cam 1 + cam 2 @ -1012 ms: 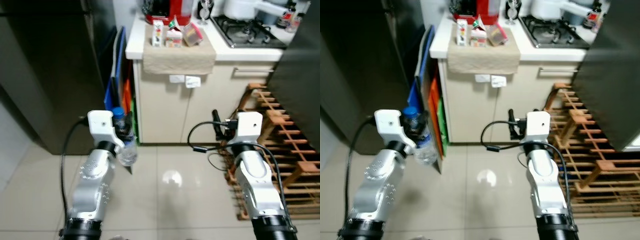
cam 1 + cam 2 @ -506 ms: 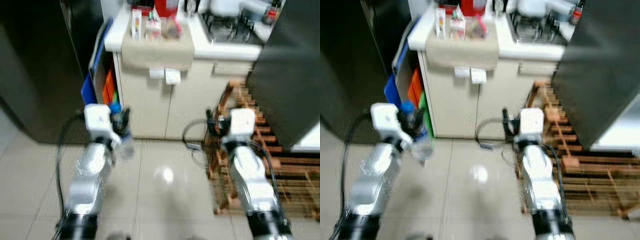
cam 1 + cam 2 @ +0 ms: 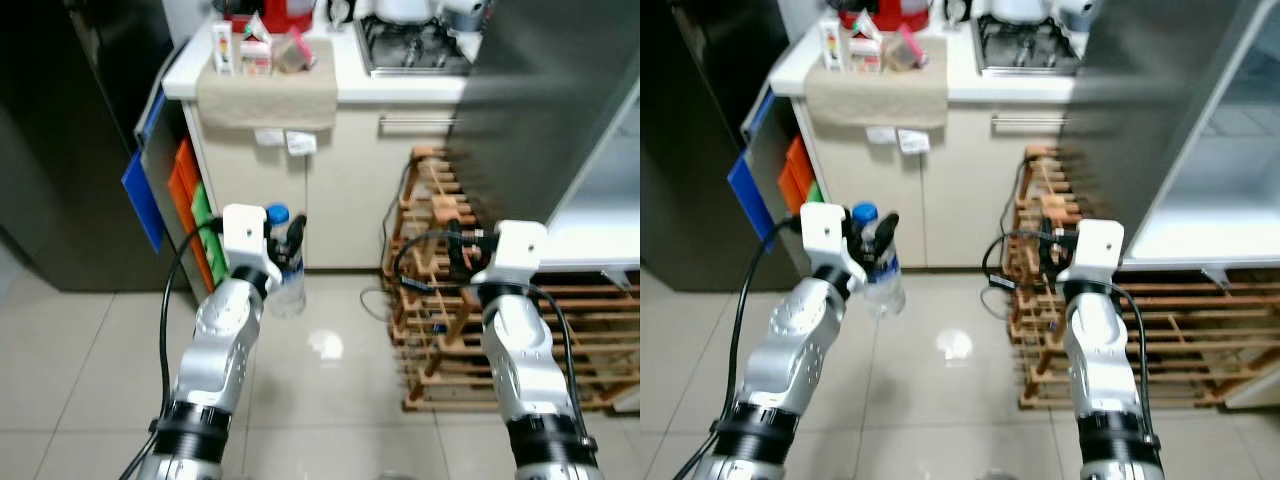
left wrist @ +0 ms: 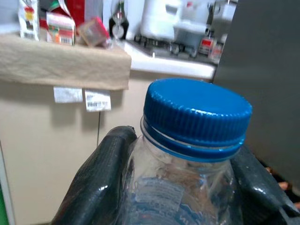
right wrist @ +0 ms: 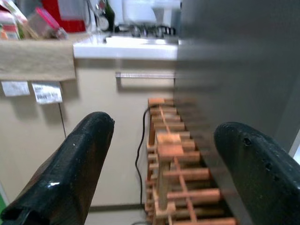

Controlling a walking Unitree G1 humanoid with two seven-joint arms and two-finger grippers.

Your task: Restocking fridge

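My left gripper (image 3: 284,240) is shut on a clear plastic water bottle (image 3: 287,288) with a blue cap (image 4: 197,117), held upright over the tiled floor. In the left wrist view both black fingers (image 4: 96,185) press against the bottle's shoulders. My right gripper (image 3: 456,250) hangs level with it to the right, open and holding nothing, its fingers (image 5: 70,168) spread wide in front of a wooden rack. The grey fridge side wall stands at the right, with the white fridge interior (image 3: 600,235) behind it.
A wooden slatted rack (image 3: 430,310) with a black cable stands against the cabinet. The counter (image 3: 340,85) carries cartons on a beige cloth (image 3: 265,95) and a gas hob. Blue, orange and green boards (image 3: 180,190) lean beside a dark tall unit (image 3: 60,150).
The camera has swung to the right, so counter and boards shifted left and the white fridge interior came into view. The bottle stays in my left gripper.
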